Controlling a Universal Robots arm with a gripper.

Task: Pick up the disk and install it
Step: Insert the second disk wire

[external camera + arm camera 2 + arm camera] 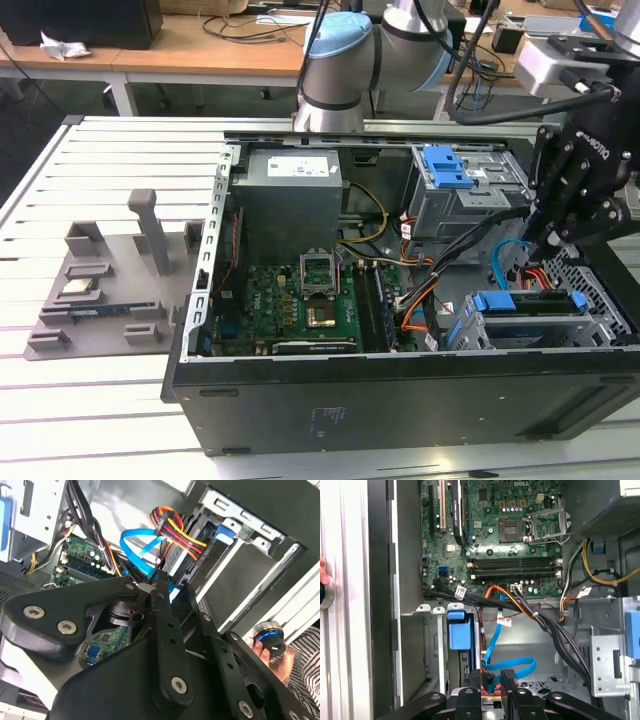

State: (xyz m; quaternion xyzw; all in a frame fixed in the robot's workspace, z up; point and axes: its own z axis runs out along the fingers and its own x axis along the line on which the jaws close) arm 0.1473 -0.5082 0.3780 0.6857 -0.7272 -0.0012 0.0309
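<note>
While the end effector hangs inside the open computer case with its fingers drawn together on nothing, we count one disk, seated in the bay just below it, blue bracket showing.

The silver-and-blue arm rises at the back in the exterior view, its joints folded toward that view's right; the black pincer hangs low at that side, pointing downward; in both wrist views its linkage bars converge, fingertips drawn close together; a person's hand shows in the second wrist view.
</note>
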